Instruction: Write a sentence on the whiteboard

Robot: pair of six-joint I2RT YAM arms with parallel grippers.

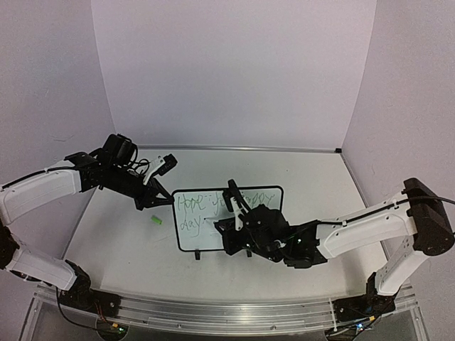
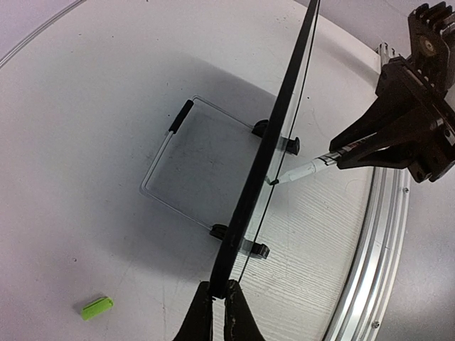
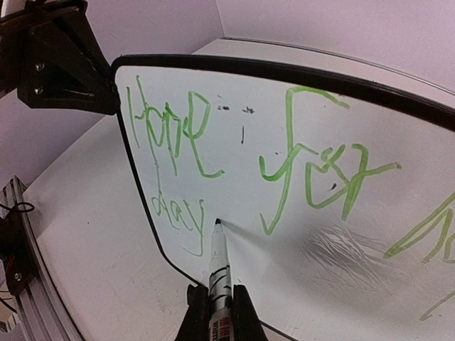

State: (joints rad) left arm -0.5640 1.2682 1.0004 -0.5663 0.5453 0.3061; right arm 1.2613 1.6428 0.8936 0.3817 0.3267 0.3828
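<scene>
- Nearest us, our right gripper (image 3: 219,305) is closed tight on the marker (image 3: 217,259), holding the barrel a little behind the tip. The tip touches the whiteboard (image 3: 284,298) just right of "day".
- The marker looks light, slim and smooth-barrelled. We judge it could twist between the fingers under a sideways load, so light pressure should do.
- The whiteboard stands upright on its two black feet near the middle of the table (image 1: 114,249), its written face towards our bases. The sentence (image 3: 313,177) runs across it in green on two lines.
- We judge the board thin, light and stiff, with a slick face. On such small feet it would tip or slide under a push, and fresh ink would smear. The black rim, clear of the writing, is the place to hold it.
- A green cap (image 2: 97,307) lies on the table to the board's left, apart from it.
- Farther out, our left gripper (image 2: 220,302) is pinched shut on the board's left edge, bracing it.
</scene>
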